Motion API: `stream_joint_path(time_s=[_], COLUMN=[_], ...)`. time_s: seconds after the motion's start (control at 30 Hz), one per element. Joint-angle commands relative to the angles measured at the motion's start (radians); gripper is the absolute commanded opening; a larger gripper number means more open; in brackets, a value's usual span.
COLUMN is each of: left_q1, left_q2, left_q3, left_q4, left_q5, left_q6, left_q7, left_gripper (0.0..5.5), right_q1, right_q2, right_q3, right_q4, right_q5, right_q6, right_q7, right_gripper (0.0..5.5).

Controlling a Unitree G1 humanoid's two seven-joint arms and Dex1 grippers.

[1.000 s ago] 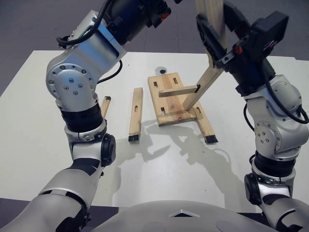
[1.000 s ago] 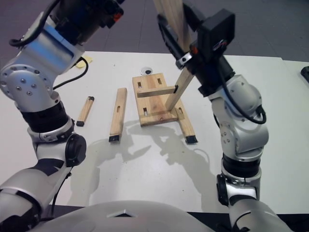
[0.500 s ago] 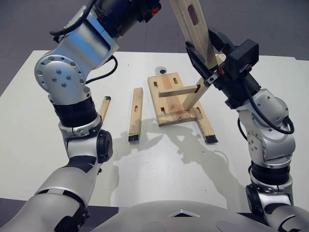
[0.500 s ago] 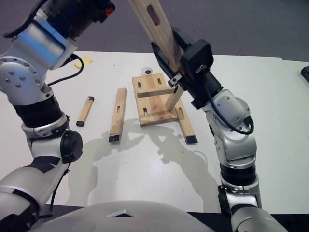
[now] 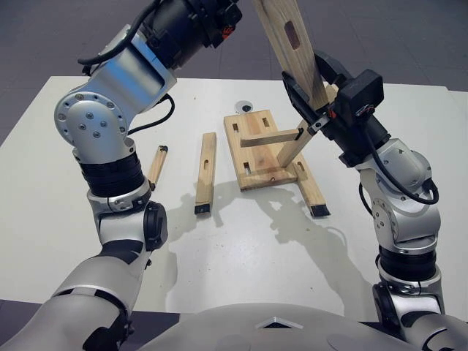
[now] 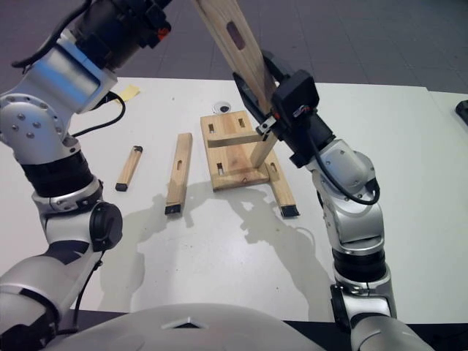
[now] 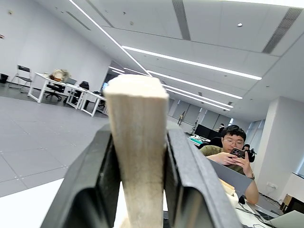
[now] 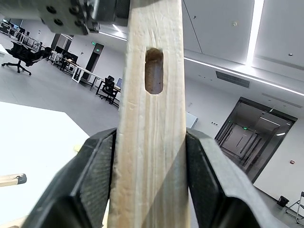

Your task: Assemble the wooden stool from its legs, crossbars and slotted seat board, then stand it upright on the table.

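The right gripper [image 8: 151, 156] is clamped tight on a slotted leg [image 5: 292, 55] that slants up, clear of the board [image 5: 252, 157] below it. The left gripper [image 7: 137, 161], higher up, pinches that leg's top end. A crossbar [image 5: 269, 137] juts from a second leg, standing on the board under the right gripper. A third leg [image 5: 312, 191] lies just beside the board's right edge, and a fourth leg [image 5: 205, 172] and short bar [image 5: 156, 165] lie well left. A wide stretch of worktop [image 5: 241, 248] lies robot-side.

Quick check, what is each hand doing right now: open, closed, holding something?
Left hand: closed on the top end of a raised leg.
Right hand: closed on the same leg, lower down, below its slot.
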Motion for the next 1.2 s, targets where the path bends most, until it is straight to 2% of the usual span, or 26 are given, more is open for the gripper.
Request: stream_joint_path(time_s=[0.03,0.4,0.43,0.7,0.8,0.9,0.97,1.03,1.1,1.2], left_q1=[0.020,0.084,0.090,0.151,0.150,0.128,0.146,0.191,0.249,0.364], left_q2=[0.002,-0.011,-0.013,-0.069,-0.083,-0.071,-0.026,0.016,0.042,0.060], left_q3=[0.003,-0.034,-0.036,-0.047,0.004,0.109,0.165,0.180,0.167,0.115], left_q4=[-0.010,-0.059,-0.066,-0.115,-0.137,-0.147,-0.152,-0.165,-0.185,-0.244], left_q5=[0.016,0.123,0.137,0.255,0.249,0.219,0.252,0.304,0.355,0.432], left_q6=[-0.021,-0.113,-0.125,-0.243,-0.295,-0.356,-0.379,-0.378,-0.362,-0.328], left_q7=[0.005,-0.017,-0.016,0.024,0.057,0.120,0.164,0.188,0.210,0.237], left_gripper=[1.02,1.02,1.02,1.02,1.02,1.02,1.02,1.02,1.02,1.02], right_q1=[0.001,-0.006,-0.006,-0.006,-0.023,-0.090,-0.124,-0.128,-0.102,0.003], right_q2=[-0.009,-0.022,-0.023,-0.033,0.030,0.074,0.069,0.058,0.024,-0.057], right_q3=[0.006,0.033,0.037,0.017,-0.115,-0.336,-0.472,-0.547,-0.555,-0.387], right_q4=[0.013,0.062,0.066,0.084,-0.003,-0.014,0.042,0.097,0.158,0.234], right_q5=[-0.021,-0.119,-0.127,-0.146,0.101,0.371,0.438,0.418,0.316,0.098], right_q6=[-0.010,-0.025,-0.027,-0.032,0.065,0.149,0.173,0.193,0.230,0.203], right_q7=[0.011,0.004,0.005,0.020,0.019,-0.088,-0.194,-0.292,-0.386,-0.366], right_gripper=[2.09,2.09,2.45,3.59,4.06,4.56,4.91,5.17,5.40,5.40])
